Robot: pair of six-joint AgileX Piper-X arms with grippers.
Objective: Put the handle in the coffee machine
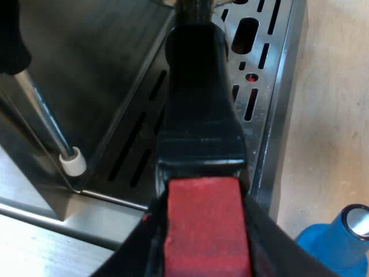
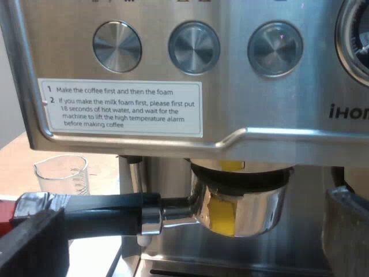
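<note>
Under the espresso machine's [image 2: 277, 109] brew head, the holder [image 2: 239, 210] sits with its metal cup up against the dark collar; whether it is locked there I cannot tell. A yellow patch shows on the cup, and what it is I cannot make out. The handle [image 2: 104, 222] juts out sideways and level, its far end passing behind a dark block [image 2: 29, 245] that is cut off and hard to identify. The measuring glass [image 2: 60, 173] stands beyond the handle, its scale marks too small to read.

Seen from the left wrist, the left gripper [image 1: 204, 231] is clamped on the handle's red end [image 1: 207, 219]. A black finger [image 1: 135, 254] presses on each side, with only the inner edges showing. The handle reaches away over the slotted drip tray [image 1: 271, 69] and hides the cup. The steam wand [image 1: 72, 161], white-tipped, hangs beside it. A blue tamper [image 1: 334, 242] stands on the table [image 1: 328, 127] near the tray, partly cut off.

Below three round buttons [image 2: 194, 47], a label [image 2: 121, 107] reads: "1 Make the coffee first and then the foam. 2 If you make the milk foam first, please first put 18 seconds of hot water, and wait for the machine to lift the high temperature alarm before making coffee." The brand is cut off after "iHOM". Only the rim of a gauge [image 2: 357, 29] shows.

How the right gripper stands I cannot tell.
</note>
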